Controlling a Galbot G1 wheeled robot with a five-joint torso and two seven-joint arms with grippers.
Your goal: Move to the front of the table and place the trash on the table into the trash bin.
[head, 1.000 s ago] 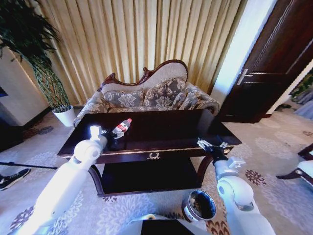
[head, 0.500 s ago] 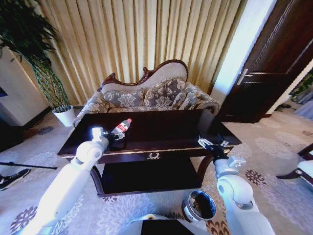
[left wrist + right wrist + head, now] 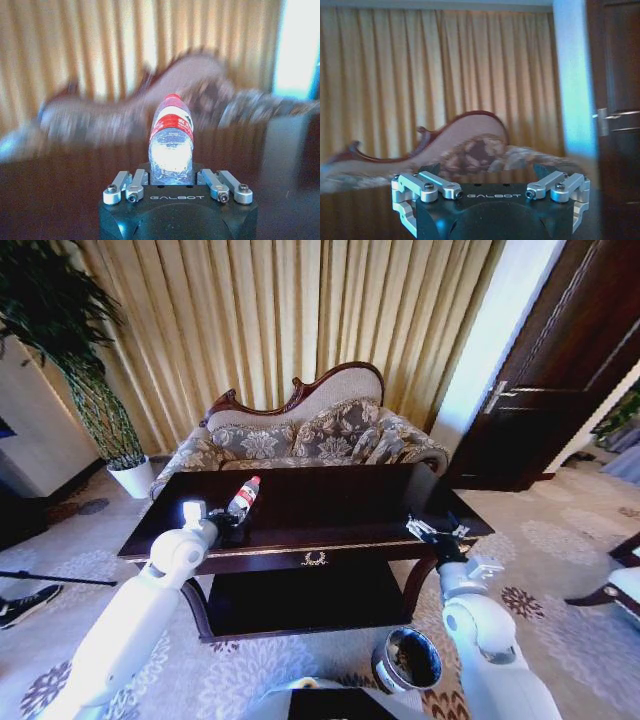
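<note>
The small clear plastic bottle with red cap [image 3: 243, 497] stands in the closing left gripper [image 3: 228, 525] near the dark glossy table's [image 3: 340, 505] left front edge; right gripper [image 3: 430, 533], marked GALBOT, gapes wide at the right front corner.

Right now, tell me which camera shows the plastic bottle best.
The left wrist view: the bottle stands large and centred between the left gripper fingers, with its red cap and label plain. The head view shows the bottle small, on the table's left part, at the left gripper. The right wrist view looks over the right gripper toward the sofa.

the bottle's [image 3: 171, 140] base is hidden behind the left gripper [image 3: 172, 181] (sofa [image 3: 125, 107] behind blurred).
</note>
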